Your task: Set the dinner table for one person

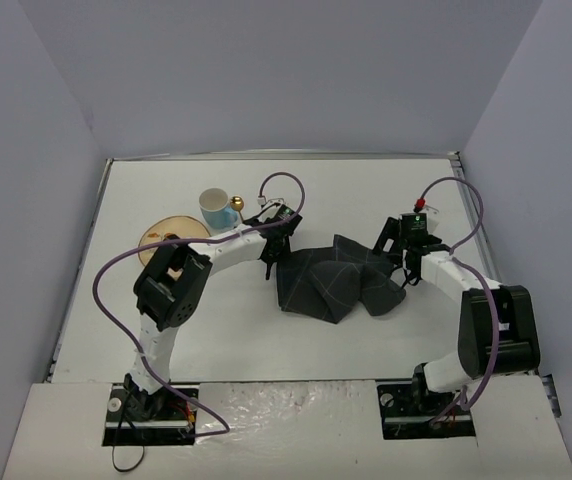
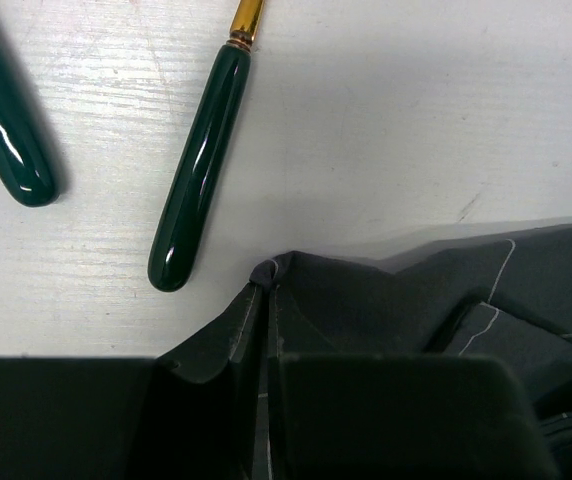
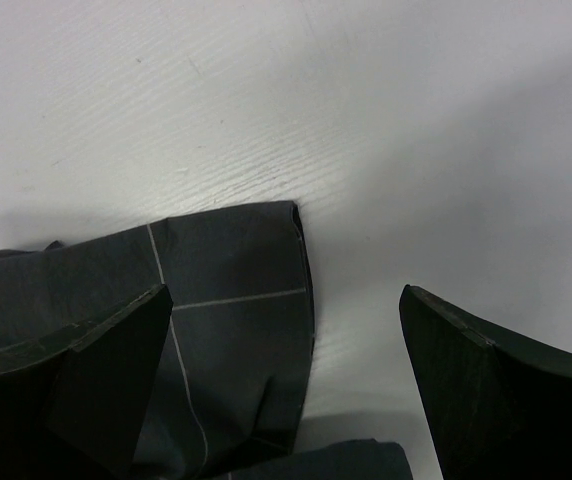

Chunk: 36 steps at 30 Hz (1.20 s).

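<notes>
Left arm (image 1: 171, 285): I see it climbing from its base at the near left, dark elbow block raised, white forearm reaching up and to the right.
Left wrist: tipped down, fingers pointing at the surface.
Left gripper (image 2: 266, 292): I have the fingers pressed together, with a fold of the placemat (image 2: 386, 300) pinched between them.
Right arm (image 1: 491, 330): up from its base at the near right, elbow block out to the right, forearm stretching back toward the middle.
Right wrist: also pitched down.
Right gripper (image 3: 286, 295): jaws spread wide, low over the surface, gripping nothing that I can see.
</notes>
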Each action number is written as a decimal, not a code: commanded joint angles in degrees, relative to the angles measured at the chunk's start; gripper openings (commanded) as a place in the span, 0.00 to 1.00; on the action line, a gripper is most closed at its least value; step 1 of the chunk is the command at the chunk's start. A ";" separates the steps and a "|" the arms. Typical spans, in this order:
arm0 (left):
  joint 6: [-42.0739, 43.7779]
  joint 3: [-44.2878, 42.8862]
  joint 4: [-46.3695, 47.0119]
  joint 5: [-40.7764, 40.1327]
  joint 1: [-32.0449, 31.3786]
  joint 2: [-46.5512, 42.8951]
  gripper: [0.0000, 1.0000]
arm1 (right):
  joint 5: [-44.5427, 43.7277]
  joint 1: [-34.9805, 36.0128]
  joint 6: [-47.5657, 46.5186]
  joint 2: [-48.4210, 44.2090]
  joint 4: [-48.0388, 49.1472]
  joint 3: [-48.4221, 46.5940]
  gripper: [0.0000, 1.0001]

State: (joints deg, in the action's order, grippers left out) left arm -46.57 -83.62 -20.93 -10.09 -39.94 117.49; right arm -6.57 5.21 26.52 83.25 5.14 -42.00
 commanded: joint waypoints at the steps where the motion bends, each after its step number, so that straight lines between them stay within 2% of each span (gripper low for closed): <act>1: 1.56 2.63 -2.45 0.24 0.22 -0.22 0.00 | -1.74 -0.38 1.77 3.15 6.81 -0.47 0.90; 7: 1.99 3.00 -2.36 0.34 0.24 -0.88 0.00 | -3.19 -0.47 1.57 7.24 8.90 -0.87 0.74; 17: 2.45 3.11 -2.55 -0.08 0.54 -1.06 0.00 | -2.17 -0.47 2.69 11.49 9.85 -0.48 0.65; 24: 2.71 3.11 -2.89 -0.90 0.74 -1.66 0.00 | -1.07 -0.39 2.39 13.40 7.84 -1.15 0.38; 27: 2.71 3.11 -2.89 -1.07 0.81 -1.67 0.00 | -0.78 -0.33 2.02 12.46 6.76 -1.05 0.31; 32: 2.83 3.11 -2.98 -1.04 0.83 -1.72 0.00 | -0.51 -0.20 1.62 10.93 5.11 -0.89 0.31; 36: 2.97 3.11 -2.97 -1.16 0.83 -2.00 0.00 | -0.54 0.06 2.20 10.70 4.02 -1.14 0.38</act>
State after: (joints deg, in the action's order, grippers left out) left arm -45.06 -82.21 -19.18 -10.15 -39.83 116.77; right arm -8.26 4.93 28.01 94.79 15.39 -43.40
